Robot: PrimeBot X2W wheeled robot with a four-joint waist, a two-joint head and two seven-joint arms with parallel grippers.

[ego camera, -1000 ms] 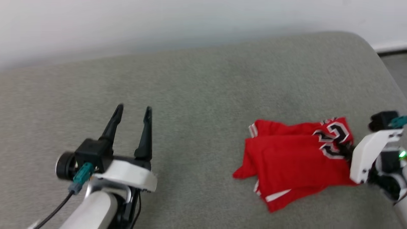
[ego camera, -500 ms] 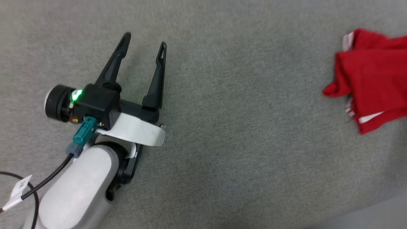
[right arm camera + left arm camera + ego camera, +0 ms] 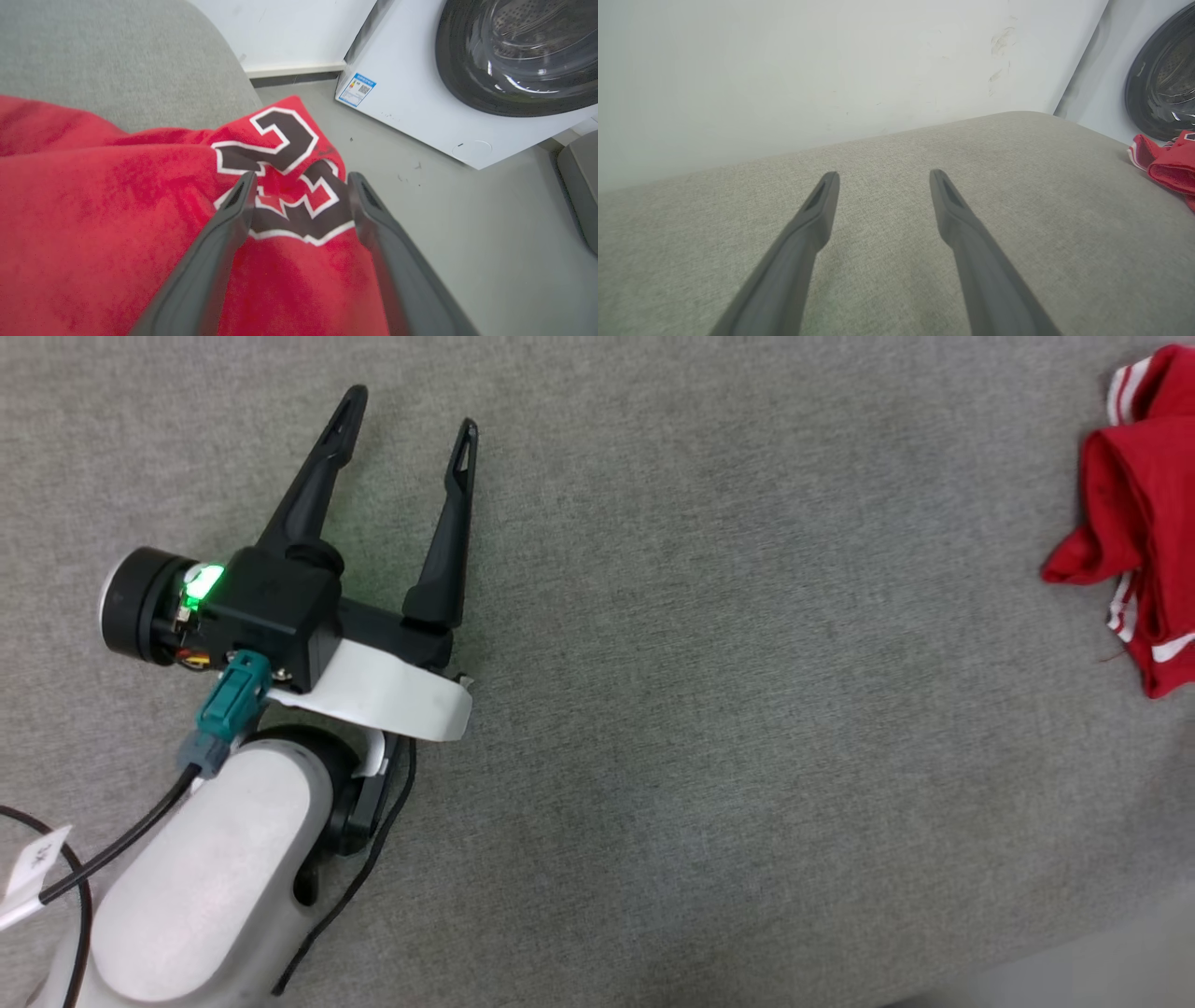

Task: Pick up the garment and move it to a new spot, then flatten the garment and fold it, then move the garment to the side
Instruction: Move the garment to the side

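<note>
Reaching flat over the gray cushion (image 3: 700,663), the left gripper (image 3: 411,413) is spread wide, holding nothing; the right gripper (image 3: 301,179) points down at the red shirt (image 3: 93,210), fingers (image 3: 219,242) apart over its number (image 3: 289,140), not pinching; the shirt lies at the cushion's right edge.

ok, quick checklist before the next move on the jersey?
1. Right hand open over the number print, not pinching: ok.
2. Left hand open, empty: ok.
3. Garment at the right side of the cushion: ok.
4. Fold tidy: not ok, rumpled, one corner pokes out.
5. Garment fully on the cushion: cannot tell, its printed corner shows against the floor.
</note>
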